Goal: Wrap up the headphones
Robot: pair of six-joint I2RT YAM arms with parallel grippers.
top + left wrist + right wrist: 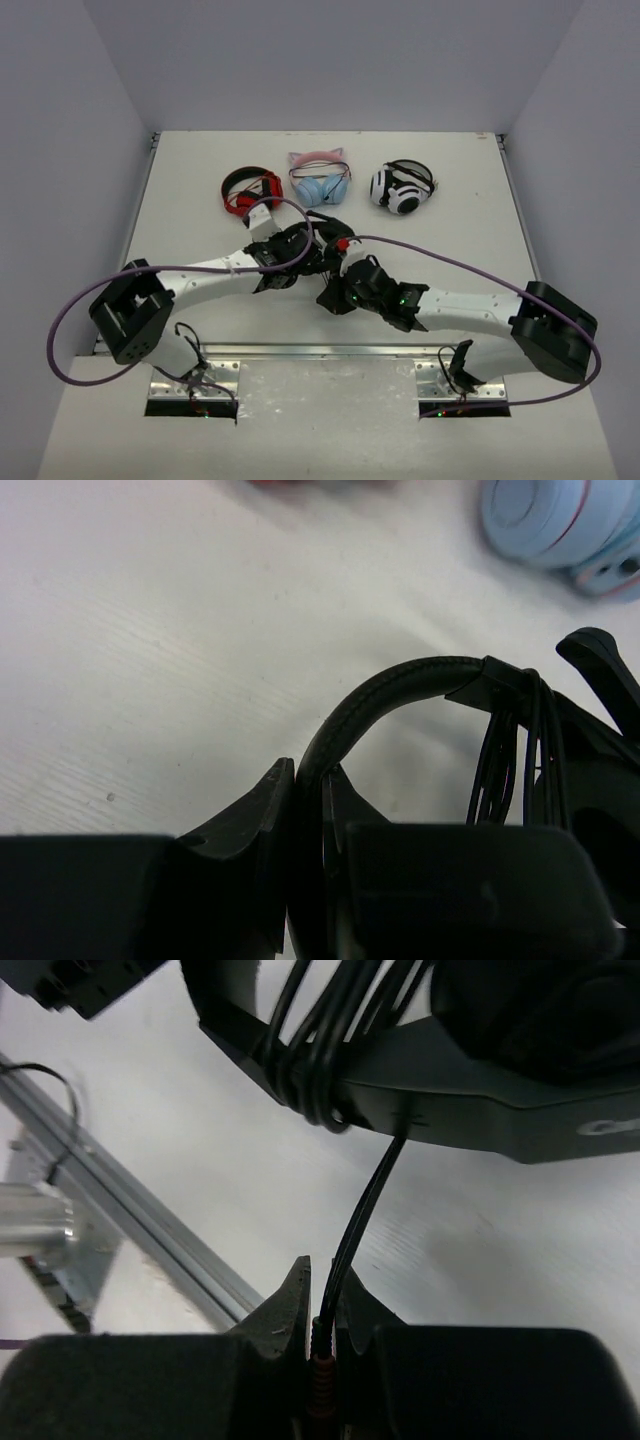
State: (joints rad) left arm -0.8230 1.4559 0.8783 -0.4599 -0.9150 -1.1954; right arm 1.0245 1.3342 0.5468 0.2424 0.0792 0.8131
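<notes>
Clamping the thin headband (pixel 400 680) of the headphones (pixel 480 1110), my left gripper (pixel 305 785) has its matte black fingers shut on either side of the stitched, leathery band. The band arches up and to the right from between them. Where it meets its hard plastic yoke, several turns of the thin, glossy black cable (pixel 362 1210) are looped around it.

My right gripper (pixel 322 1280) is closed on that cable near its end, with a ribbed reddish sleeve (pixel 318 1380) just showing between the fingers. From there the cable runs straight up to the coils bunched on the smooth plastic arm beside the padded ear cup (pixel 540 1010).

Seen from above, the headphones sit between my two grippers near the middle of the pale, finely streaked tabletop (pixel 190 220), mostly hidden by my arms. Well beyond them, a red-and-black pair (pixel 250 190), a light blue pair (pixel 320 182) with pink cat ears, and a white-and-black pair (pixel 402 187) lie in a row.
</notes>
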